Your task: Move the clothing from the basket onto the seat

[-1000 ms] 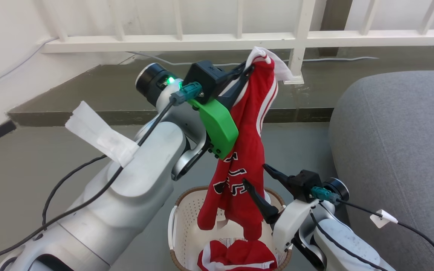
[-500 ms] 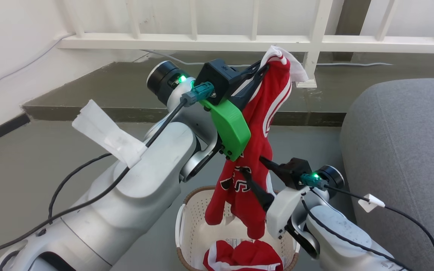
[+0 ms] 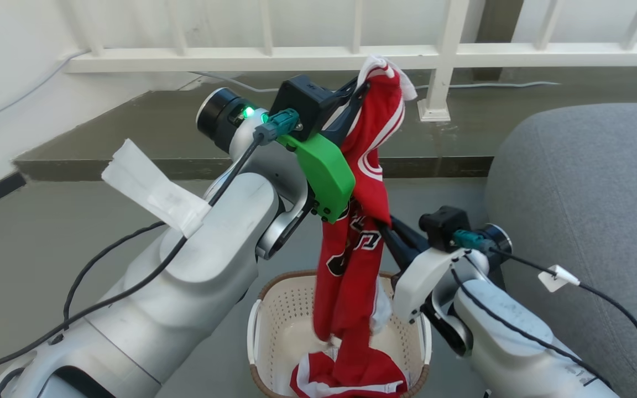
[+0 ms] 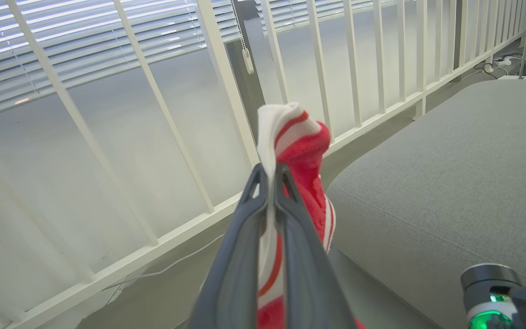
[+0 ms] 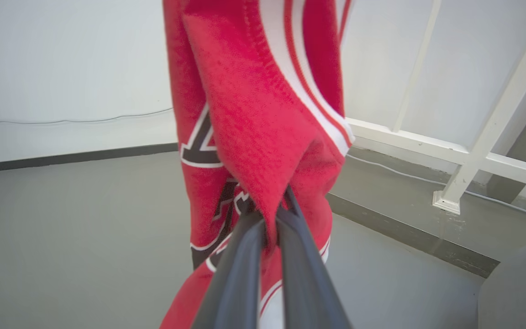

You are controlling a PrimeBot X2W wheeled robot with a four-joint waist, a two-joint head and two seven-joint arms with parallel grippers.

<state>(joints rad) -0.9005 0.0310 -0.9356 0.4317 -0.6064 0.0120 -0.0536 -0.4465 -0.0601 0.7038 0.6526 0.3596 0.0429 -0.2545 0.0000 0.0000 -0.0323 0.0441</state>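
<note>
Red jersey (image 3: 371, 166), white stripes and black-and-white lettering, hangs lengthwise above basket (image 3: 282, 326). White-trimmed top end pinched in left gripper (image 3: 364, 91), middle fold nipped by right gripper (image 5: 270, 214), tail dangling into basket. Second red garment (image 3: 318, 381), white-edged, lies crumpled in basket bottom. Basket cream, perforated, brown woven-look rim, standing upright. Grey seat (image 3: 584, 193), broad and rounded, close by on robot's right.

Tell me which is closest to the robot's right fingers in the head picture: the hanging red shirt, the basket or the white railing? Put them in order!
1. The hanging red shirt: pinched by the right gripper, so touching.
2. The basket: below, a little to the left.
3. The white railing: far behind, along the top.
</note>
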